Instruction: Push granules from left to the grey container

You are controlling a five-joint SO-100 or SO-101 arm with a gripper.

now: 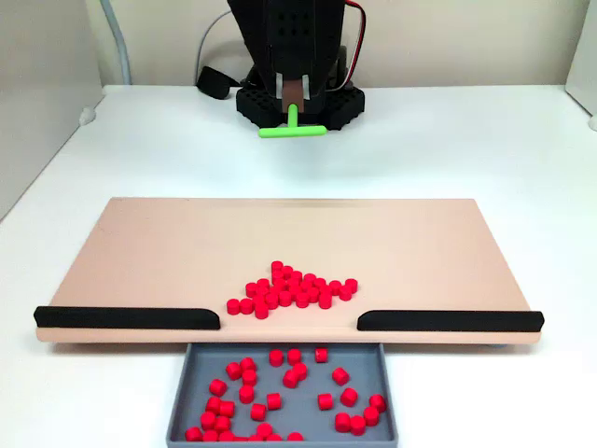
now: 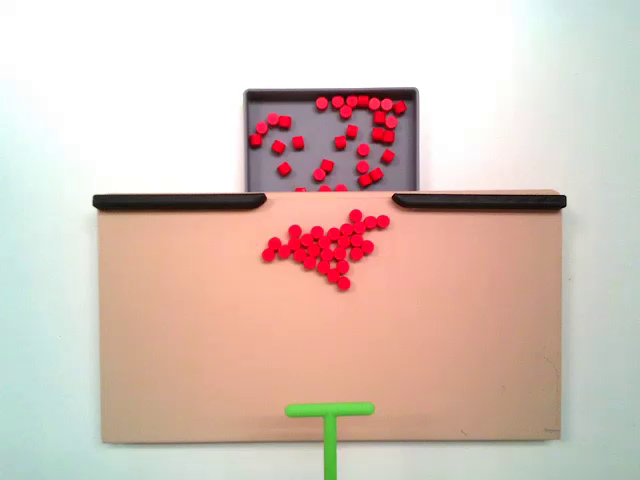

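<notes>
A cluster of red granules (image 1: 291, 289) (image 2: 325, 245) lies on the tan board (image 1: 168, 247) (image 2: 190, 330), close to the gap between two black strips. More granules lie scattered inside the grey container (image 1: 366, 362) (image 2: 264, 172), which sits just beyond that gap. My gripper (image 1: 294, 96) is at the back by the arm's base, shut on the stem of a green T-shaped pusher (image 1: 292, 131) (image 2: 330, 410). The pusher's bar is at the board's edge farthest from the container, well apart from the cluster.
Two black strips (image 1: 126, 317) (image 1: 448, 321) line the board's container-side edge, leaving a central opening. The arm's black base (image 1: 298, 103) stands behind the board. White table surrounds everything, and a cable runs at the back left.
</notes>
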